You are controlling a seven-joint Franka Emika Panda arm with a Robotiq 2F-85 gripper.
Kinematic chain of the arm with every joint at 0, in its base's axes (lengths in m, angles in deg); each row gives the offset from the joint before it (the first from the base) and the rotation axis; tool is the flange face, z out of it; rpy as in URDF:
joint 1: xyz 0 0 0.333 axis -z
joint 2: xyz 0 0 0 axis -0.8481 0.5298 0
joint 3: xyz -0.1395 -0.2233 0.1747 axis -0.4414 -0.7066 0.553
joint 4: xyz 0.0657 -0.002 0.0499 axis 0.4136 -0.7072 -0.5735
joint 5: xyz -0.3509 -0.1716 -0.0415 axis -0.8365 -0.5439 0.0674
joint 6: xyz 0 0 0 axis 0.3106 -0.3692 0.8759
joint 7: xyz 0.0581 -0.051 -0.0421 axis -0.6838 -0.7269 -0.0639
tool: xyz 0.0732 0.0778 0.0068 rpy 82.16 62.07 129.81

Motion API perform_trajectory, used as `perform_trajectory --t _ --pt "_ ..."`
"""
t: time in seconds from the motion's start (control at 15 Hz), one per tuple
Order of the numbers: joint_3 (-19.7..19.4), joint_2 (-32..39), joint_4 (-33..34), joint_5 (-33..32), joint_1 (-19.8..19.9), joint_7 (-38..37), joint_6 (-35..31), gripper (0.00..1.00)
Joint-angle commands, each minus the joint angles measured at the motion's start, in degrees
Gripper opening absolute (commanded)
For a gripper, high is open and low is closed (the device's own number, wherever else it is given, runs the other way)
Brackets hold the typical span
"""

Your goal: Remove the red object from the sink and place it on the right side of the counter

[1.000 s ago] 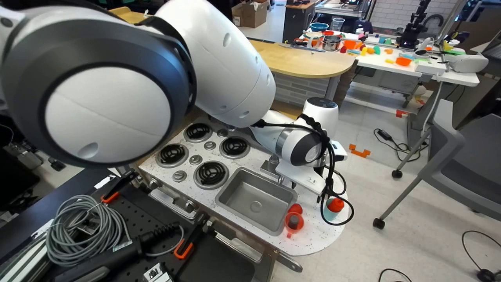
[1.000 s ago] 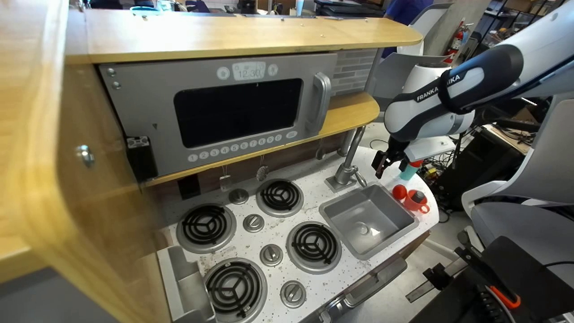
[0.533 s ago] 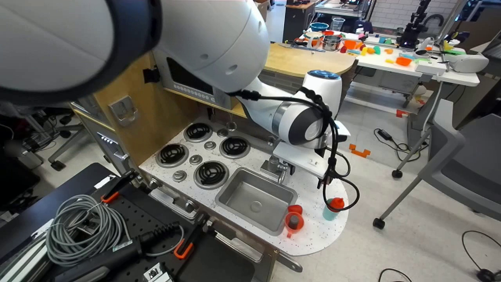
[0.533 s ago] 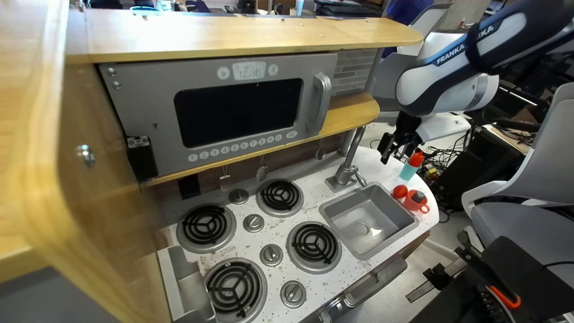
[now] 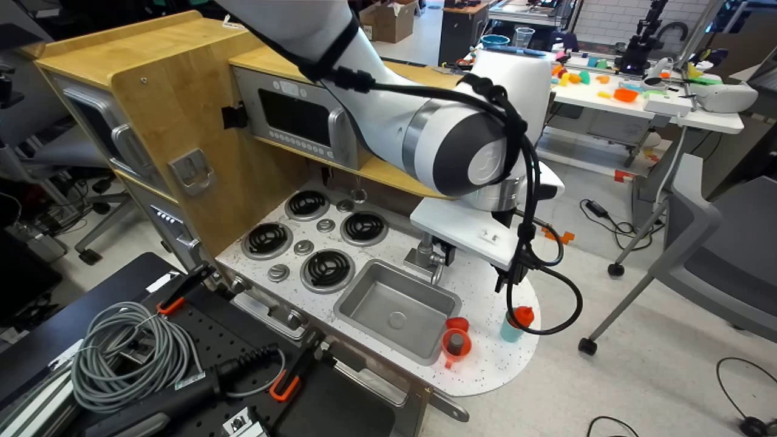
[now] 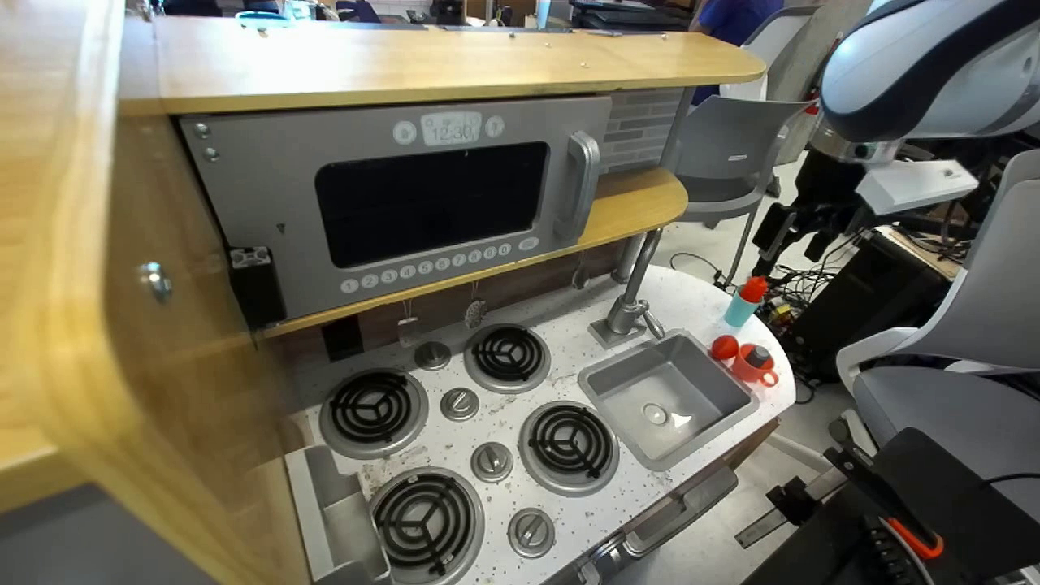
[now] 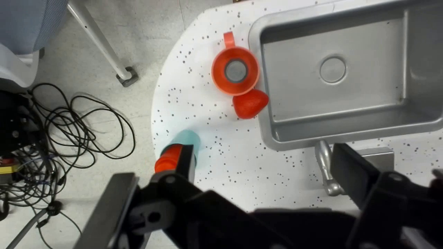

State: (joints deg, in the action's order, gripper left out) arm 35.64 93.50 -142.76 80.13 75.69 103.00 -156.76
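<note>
1. Two fingers of the gripper (image 7: 268, 163) are hanging wide apart; clock directions are starting from that gap, in the wrist view.
2. At three o'clock, the faucet handle (image 7: 324, 164) is showing beyond one finger.
3. Between nine and ten, a teal bottle (image 7: 189, 139) with a red cap (image 7: 169, 159) is standing on the speckled counter (image 7: 228, 145); a fingertip is hiding part of the cap.
4. Between eleven and twelve, a red rounded object (image 7: 250, 104) is lying on the counter, outside the gray sink (image 7: 367, 83) and by its rim.
5. At eleven, a red-orange mug (image 7: 220, 79) is sitting beside it, holding a gray cylinder (image 7: 236, 71).
</note>
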Motion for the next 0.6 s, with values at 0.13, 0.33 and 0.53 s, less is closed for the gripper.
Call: perform_trajectory --t 0.13,0.33,0.53 --pt "-3.43 -17.55 -19.59 -3.55 0.14 2.63 -3.54 1.0" --pt "-3.89 -15.34 -16.79 -2.78 0.09 2.07 -1.7 1.0" --pt "-4.39 -18.25 -20.19 -3.04 -0.01 2.24 -2.15 1.0"
